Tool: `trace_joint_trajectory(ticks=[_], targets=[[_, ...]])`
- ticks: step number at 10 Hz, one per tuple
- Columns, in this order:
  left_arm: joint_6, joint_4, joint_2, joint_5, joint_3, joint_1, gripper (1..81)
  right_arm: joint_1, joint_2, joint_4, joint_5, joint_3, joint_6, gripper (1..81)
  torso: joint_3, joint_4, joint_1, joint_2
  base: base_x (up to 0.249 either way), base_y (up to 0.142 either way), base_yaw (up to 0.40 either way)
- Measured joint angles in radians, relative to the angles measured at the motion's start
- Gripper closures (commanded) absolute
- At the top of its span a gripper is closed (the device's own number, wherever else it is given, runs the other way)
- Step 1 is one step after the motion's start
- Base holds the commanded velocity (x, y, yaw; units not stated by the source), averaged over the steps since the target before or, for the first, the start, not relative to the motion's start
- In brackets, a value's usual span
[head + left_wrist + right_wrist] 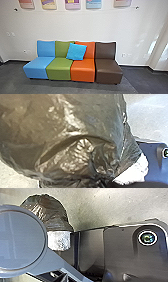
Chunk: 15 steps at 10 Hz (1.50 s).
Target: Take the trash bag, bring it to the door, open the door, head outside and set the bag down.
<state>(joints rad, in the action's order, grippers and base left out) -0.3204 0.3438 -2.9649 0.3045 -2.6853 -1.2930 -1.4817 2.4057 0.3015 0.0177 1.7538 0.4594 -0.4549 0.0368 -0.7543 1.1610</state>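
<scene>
Nearest, the trash bag (75, 119) bulges in the left wrist view, its thin plastic creased; I cannot tell how either arm's jaws stand. Beside the robot's dark base plate (122, 248), it could rub and tear while driving. Beyond, a wide turn could hit the coloured seats (83, 67), lower middle of the head view.
</scene>
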Motion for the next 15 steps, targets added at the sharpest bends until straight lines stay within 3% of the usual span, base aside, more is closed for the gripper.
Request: trace_joint_trajectory(ticks=[6, 15], targets=[[-0.005, -0.011, -0.021, 0.0, -0.004, -0.062, 81.1, -0.042, 0.027, 0.011, 0.002, 0.067, -0.003, 1.0, 0.197, 0.0, 0.135, -0.204, 0.0, 0.0, 0.0], [-0.016, -0.068, -0.042, -0.043, -0.004, -0.104, 81.1, -0.087, 0.264, 0.025, 0.0, 0.403, -0.023, 1.0, 0.215, 0.0, 0.332, -0.508, 0.0, 0.0, 0.0]])
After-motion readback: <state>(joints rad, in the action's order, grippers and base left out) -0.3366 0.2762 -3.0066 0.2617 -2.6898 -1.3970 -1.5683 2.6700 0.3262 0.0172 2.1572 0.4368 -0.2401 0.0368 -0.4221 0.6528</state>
